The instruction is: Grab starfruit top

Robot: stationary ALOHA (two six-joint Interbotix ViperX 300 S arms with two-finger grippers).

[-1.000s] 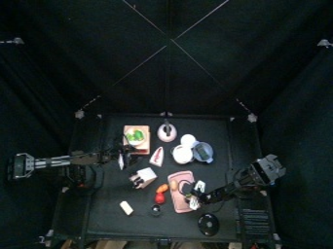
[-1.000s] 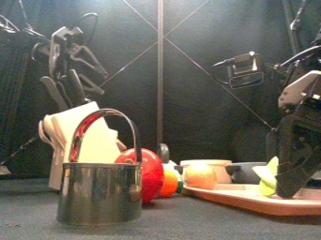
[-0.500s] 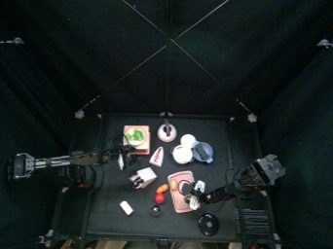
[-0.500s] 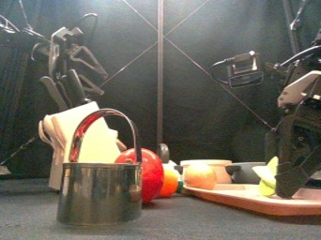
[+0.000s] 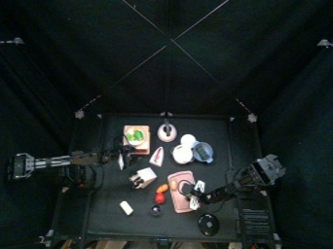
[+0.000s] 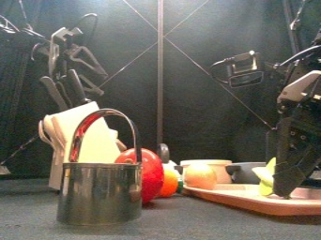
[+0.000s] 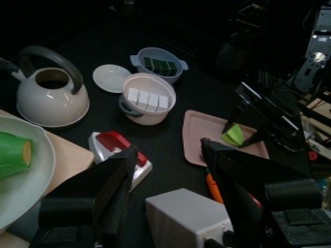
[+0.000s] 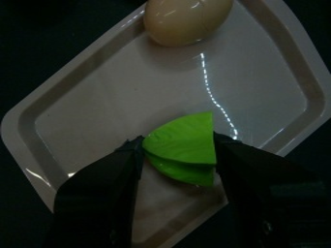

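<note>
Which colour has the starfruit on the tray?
Bright yellow-green; the starfruit shows best in the right wrist view.
</note>
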